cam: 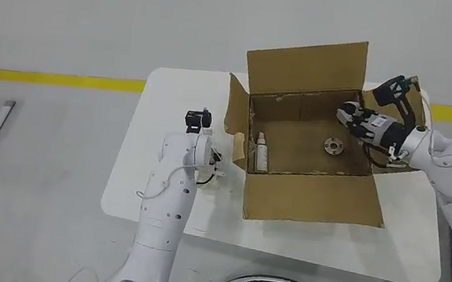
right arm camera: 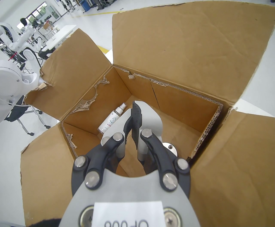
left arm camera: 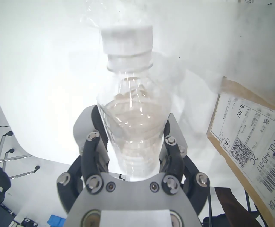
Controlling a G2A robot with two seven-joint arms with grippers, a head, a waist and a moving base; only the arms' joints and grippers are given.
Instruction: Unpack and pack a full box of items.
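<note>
An open cardboard box stands on the white table, all flaps folded out. Inside it a small white spray bottle lies along one wall, and a round metal disc rests on the floor. Just outside the box, over the table, my left gripper is shut on a clear plastic bottle with a white cap. My right gripper hangs over the box's inside near the disc, shut with nothing between its pads.
A labelled side of the box is close beside the held bottle. The box flaps spread outward around the opening. Bare table lies on the left arm's side of the box.
</note>
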